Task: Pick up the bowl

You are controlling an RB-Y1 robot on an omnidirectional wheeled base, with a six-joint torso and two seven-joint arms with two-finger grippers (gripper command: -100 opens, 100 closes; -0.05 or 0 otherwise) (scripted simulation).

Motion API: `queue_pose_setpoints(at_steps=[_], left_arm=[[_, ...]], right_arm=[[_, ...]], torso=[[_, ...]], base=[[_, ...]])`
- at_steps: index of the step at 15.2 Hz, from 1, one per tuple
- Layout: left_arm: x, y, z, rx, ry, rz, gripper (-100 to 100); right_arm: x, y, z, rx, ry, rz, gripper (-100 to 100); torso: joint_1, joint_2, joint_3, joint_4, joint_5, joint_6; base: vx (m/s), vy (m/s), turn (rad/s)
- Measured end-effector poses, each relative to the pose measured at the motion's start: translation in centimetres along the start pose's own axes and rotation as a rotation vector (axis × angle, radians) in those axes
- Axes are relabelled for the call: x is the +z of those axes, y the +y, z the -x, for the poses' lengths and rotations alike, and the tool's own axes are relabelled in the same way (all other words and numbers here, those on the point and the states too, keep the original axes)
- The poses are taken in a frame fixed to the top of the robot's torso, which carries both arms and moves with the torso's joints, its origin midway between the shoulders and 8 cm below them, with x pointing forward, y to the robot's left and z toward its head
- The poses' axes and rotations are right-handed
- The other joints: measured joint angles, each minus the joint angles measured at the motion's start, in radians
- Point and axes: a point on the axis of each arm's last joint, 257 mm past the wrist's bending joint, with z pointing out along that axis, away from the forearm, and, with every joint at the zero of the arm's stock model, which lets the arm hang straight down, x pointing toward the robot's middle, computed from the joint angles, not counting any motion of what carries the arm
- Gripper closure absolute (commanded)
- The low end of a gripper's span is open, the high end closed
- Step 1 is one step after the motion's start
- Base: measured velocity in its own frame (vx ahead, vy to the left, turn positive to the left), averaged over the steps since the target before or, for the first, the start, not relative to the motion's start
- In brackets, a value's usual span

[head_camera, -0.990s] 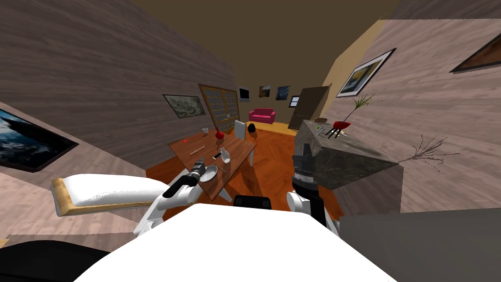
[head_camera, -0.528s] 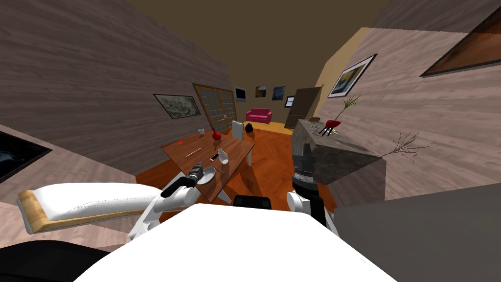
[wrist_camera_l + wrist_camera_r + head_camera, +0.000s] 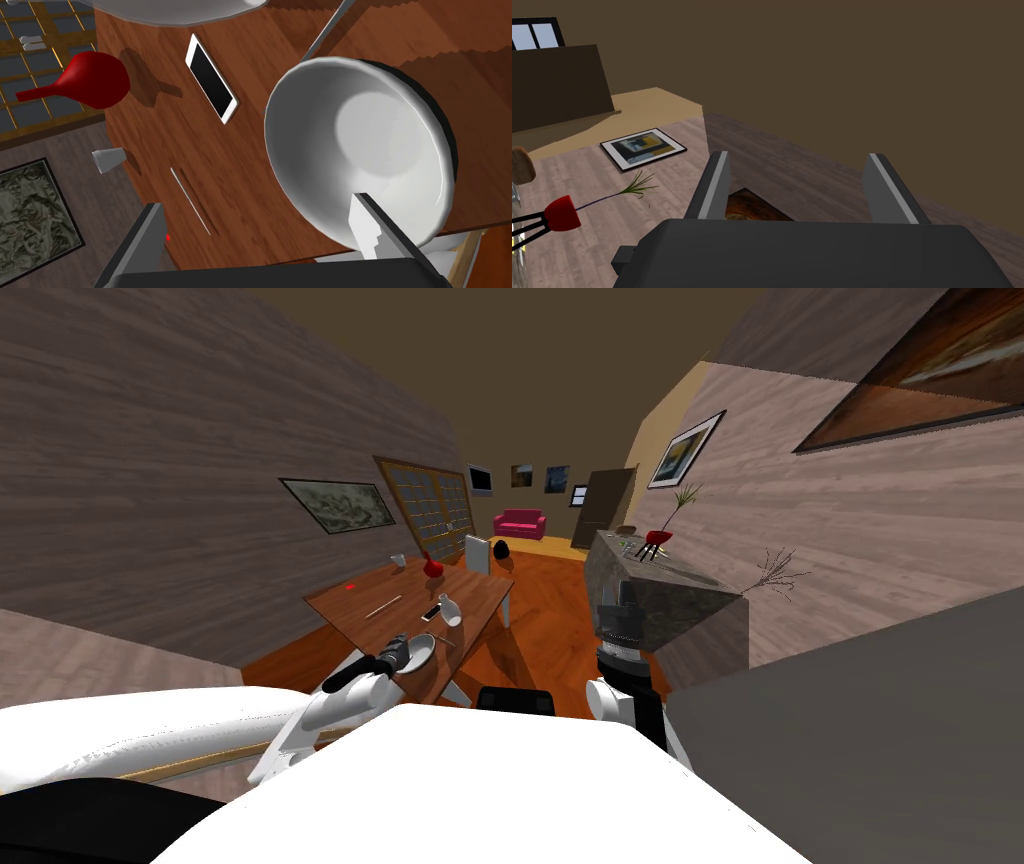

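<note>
Left pincer (image 3: pixel 257 200) gapes wide and empty, one blade at the rim of the white bowl (image 3: pixel 370 130) on the wooden table's (image 3: pixel 200 165) near edge, so a clumsy closing could, I judge, shove it off.

I see a brown table (image 3: pixel 472 588) w/ a phone (image 3: pixel 211 77) lying flat on it, a red vase (image 3: pixel 95 85) & a small white cup (image 3: pixel 107 160) nr its far edge, a thin stick (image 3: pixel 190 202) lying apart from the phone, and a white jug (image 3: pixel 452 610) just beside the phone. Past the table there's a white chair (image 3: pixel 477 554), a pink sofa (image 3: pixel 520 524) far back, & a pic (image 3: pixel 330 505) on the wall next to a big frame w/ many small squares (image 3: pixel 425 510). On my right is a dark stone counter (image 3: pixel 650 588) w/ a red pot (image 3: pixel 657 537) on thin black legs, holding a green plant.
</note>
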Motion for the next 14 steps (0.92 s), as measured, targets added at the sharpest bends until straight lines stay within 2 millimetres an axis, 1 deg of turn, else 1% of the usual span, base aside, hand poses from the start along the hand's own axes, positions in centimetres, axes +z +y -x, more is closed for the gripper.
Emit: queue_pose_setpoints(at_steps=[2,7,8,11,14], left_arm=[[0.1,1.7,0.7,-0.017,-0.011,0.049,-100],[0.0,4.5,2.0,-0.051,-0.030,0.147,-100],[-0.1,5.3,2.3,-0.059,-0.035,0.170,-100],[-0.4,6.7,2.9,-0.080,-0.044,0.227,-100],[-0.8,8.8,3.6,-0.105,-0.054,0.296,-100]], right_arm=[[0.0,0.0,0.0,0.000,0.000,0.000,0],[0.0,0.0,0.0,0.000,0.000,0.000,0],[0.0,0.0,0.0,0.000,0.000,0.000,0],[0.0,0.0,0.0,0.000,0.000,0.000,0],[0.0,0.0,0.0,0.000,0.000,0.000,0]], torso=[[0.000,0.000,0.000,0.000,0.000,0.000],[0.000,0.000,0.000,0.000,0.000,0.000],[0.000,0.000,0.000,0.000,0.000,0.000],[0.000,0.000,0.000,0.000,0.000,0.000],[0.001,0.000,0.000,0.000,0.000,0.000]], base=[[-0.008,0.023,-0.103],[-0.006,0.021,-0.124],[-0.006,0.019,-0.057],[-0.006,0.024,-0.147],[-0.006,0.029,-0.100]])
